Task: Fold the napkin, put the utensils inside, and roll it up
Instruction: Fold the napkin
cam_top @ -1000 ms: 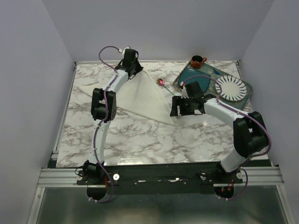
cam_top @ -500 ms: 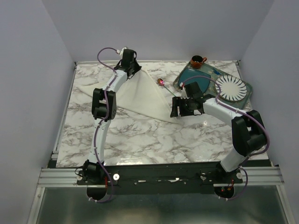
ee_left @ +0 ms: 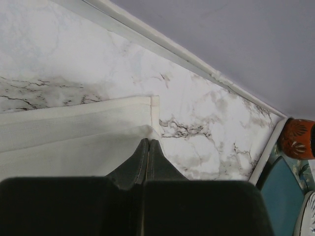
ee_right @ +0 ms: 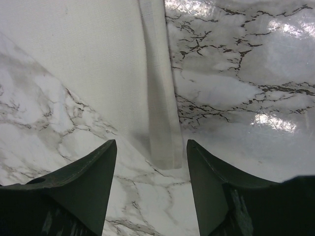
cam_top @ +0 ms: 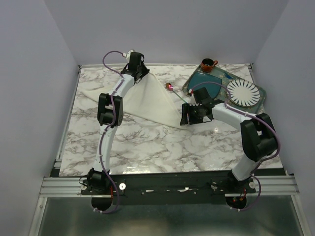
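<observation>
On the marble tabletop [cam_top: 147,147] the napkin [cam_top: 150,101] points its near corner between the parted fingers of the right claw [ee_right: 150,143], while the left claw [ee_left: 148,141] is clamped on its corner by the far edge.

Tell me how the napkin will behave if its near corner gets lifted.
Probably floppy: the napkin lies flat and thin, one corner pinched in the shut left gripper. Likely light: the hemmed corner between the open jaws of the right gripper should lift easily. The rest would probably sag and drag.
</observation>
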Action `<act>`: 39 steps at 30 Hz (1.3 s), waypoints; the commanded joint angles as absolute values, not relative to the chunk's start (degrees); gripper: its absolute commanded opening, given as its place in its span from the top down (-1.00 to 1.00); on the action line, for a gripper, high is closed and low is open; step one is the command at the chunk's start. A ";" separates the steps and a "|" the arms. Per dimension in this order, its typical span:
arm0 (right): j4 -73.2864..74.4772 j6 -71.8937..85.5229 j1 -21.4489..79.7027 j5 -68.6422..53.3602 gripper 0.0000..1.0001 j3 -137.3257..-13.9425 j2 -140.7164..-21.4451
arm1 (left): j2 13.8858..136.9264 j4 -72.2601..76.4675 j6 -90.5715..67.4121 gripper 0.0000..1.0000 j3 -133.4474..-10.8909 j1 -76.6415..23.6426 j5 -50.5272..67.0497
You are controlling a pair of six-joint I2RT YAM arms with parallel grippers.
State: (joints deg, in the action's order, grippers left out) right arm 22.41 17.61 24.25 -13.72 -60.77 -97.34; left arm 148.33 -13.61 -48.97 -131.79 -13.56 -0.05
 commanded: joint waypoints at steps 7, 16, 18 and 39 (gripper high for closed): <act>21.62 18.19 23.73 -12.22 -0.31 -61.26 -97.47 | 151.70 -11.07 -51.33 1.00 -137.11 -13.01 0.00; 21.01 18.11 23.64 -12.04 -0.30 -61.52 -98.43 | 151.44 -10.37 -51.15 1.00 -136.41 -12.74 0.00; 21.01 17.93 23.56 -12.30 -0.23 -62.31 -99.66 | 151.17 -10.20 -51.06 1.00 -135.70 -12.66 0.00; 20.83 17.93 23.64 -13.18 0.83 -62.93 -101.78 | 148.62 -5.71 -51.50 1.00 -131.31 -12.22 -0.18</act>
